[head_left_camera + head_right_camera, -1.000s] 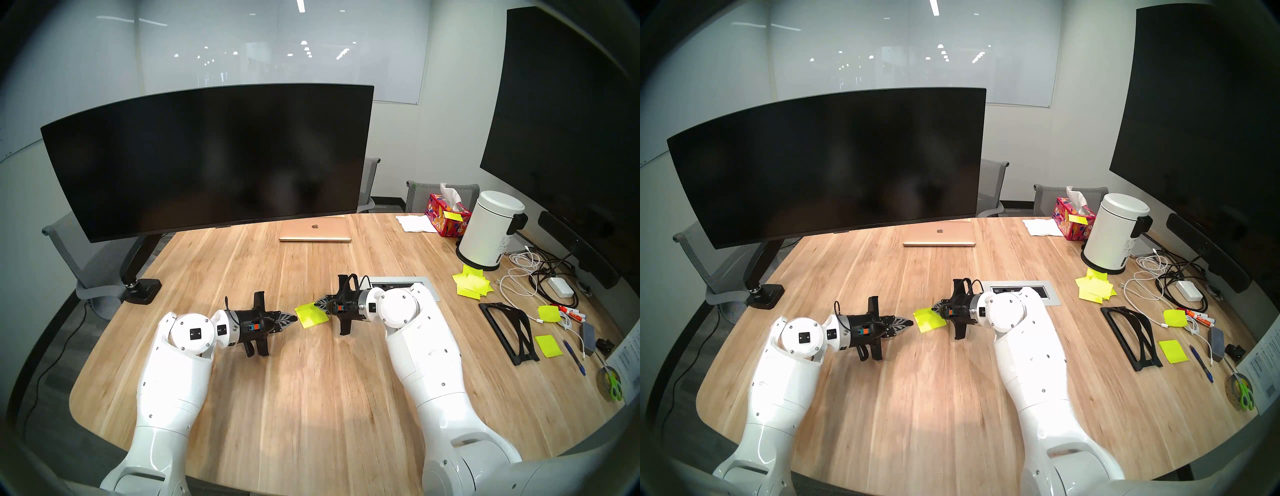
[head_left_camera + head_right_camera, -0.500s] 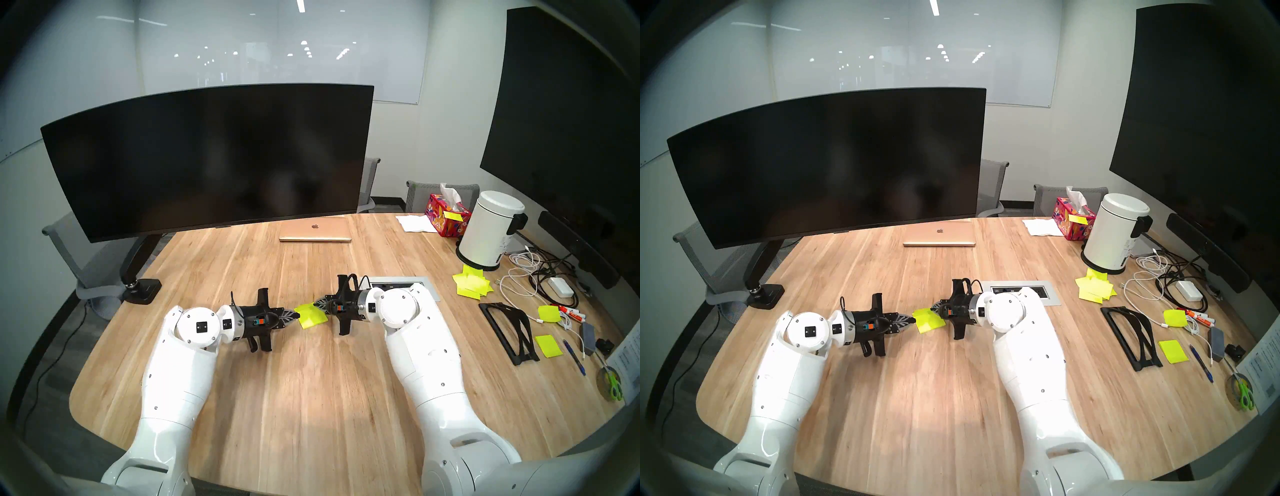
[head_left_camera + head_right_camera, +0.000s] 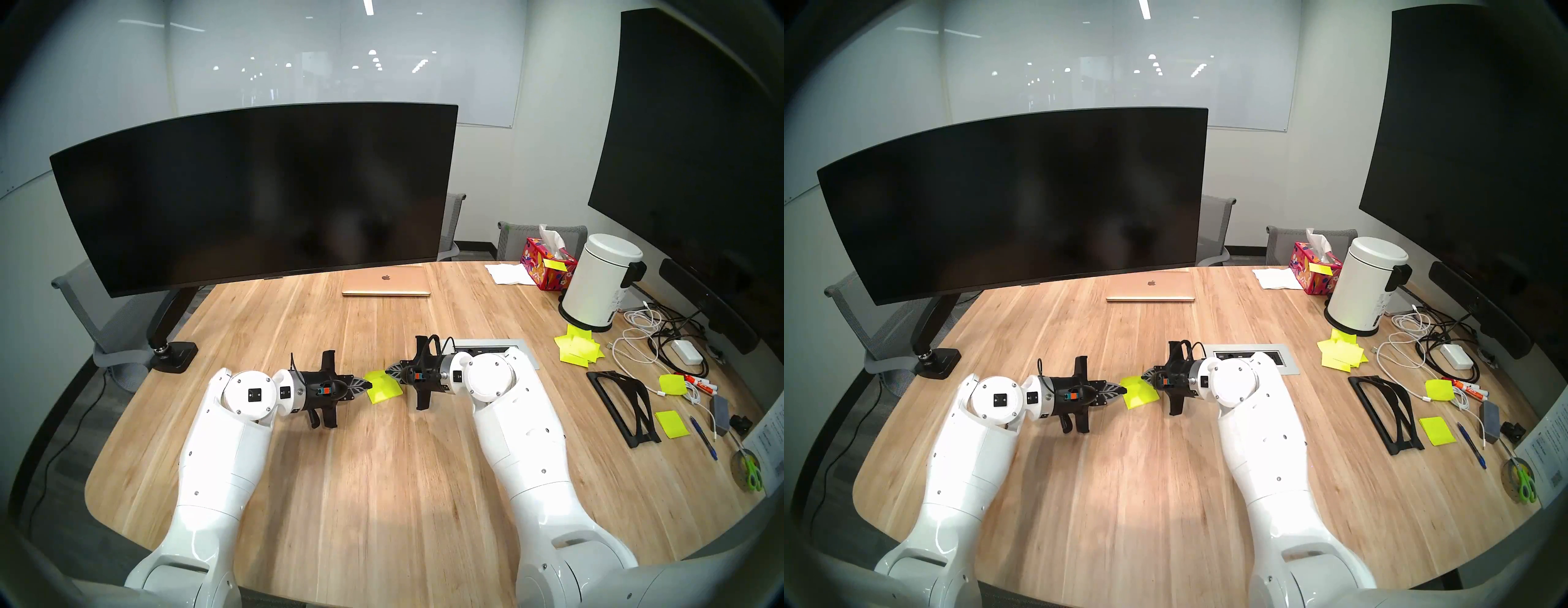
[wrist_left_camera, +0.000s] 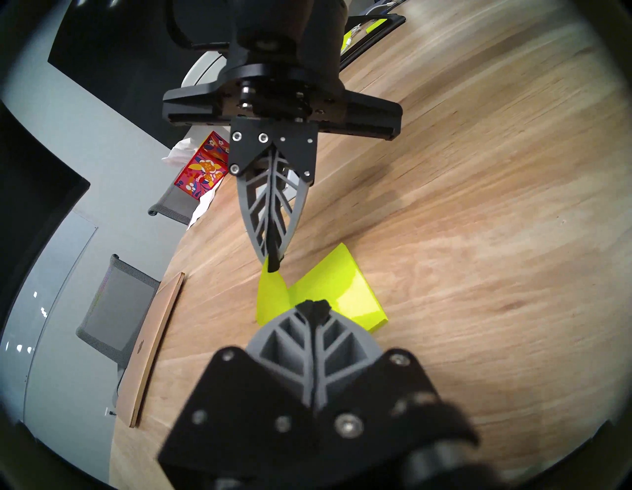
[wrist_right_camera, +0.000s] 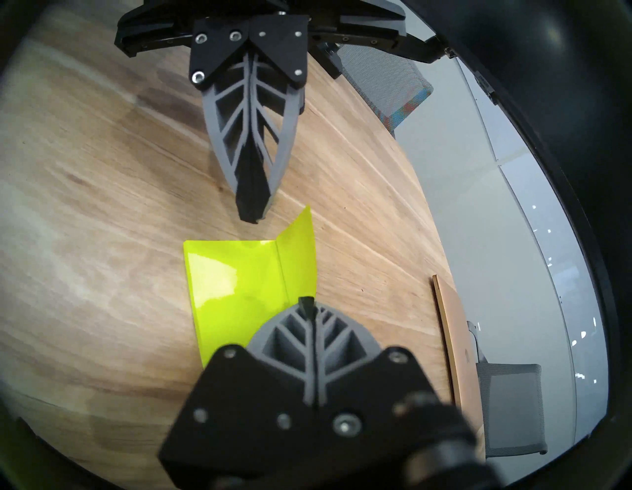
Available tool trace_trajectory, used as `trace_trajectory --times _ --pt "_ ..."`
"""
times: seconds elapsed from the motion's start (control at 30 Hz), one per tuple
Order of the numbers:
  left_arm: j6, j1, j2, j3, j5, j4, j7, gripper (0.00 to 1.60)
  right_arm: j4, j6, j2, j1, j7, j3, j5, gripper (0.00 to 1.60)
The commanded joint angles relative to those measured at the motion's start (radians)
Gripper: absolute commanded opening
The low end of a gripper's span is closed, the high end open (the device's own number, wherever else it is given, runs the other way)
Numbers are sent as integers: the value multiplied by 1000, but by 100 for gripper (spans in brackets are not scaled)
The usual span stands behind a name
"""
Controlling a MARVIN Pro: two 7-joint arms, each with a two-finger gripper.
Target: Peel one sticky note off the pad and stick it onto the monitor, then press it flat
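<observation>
At table centre, the right gripper (image 4: 273,265) pinched the sticky note (image 5: 297,260) lifted off the pad (image 3: 384,390) (hinge attached), while the left gripper (image 5: 251,215), fingers together, hovered near the pad's edge empty.

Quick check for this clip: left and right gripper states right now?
Left gripper: shut, empty, tip near the pad.
Right gripper: shut on the sticky note, its corner lifted off the pad.

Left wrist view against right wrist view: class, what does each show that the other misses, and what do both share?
Only left wrist: the tissue box, and the right gripper seen head-on, shut on the sticky note corner. Only right wrist: the shut left gripper head-on. Both: the pad, the lifted note, the laptop.
</observation>
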Motion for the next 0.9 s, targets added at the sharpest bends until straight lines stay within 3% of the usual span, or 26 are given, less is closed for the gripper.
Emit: trace_trajectory --times 0.0,0.87 --pt "-5 -12 0 4 3 -6 3 0 -19 0 -17 12 1 -3 12 0" --pt "25 -36 -23 33 83 43 50 0 -20 6 -25 4 -1 2 9 0"
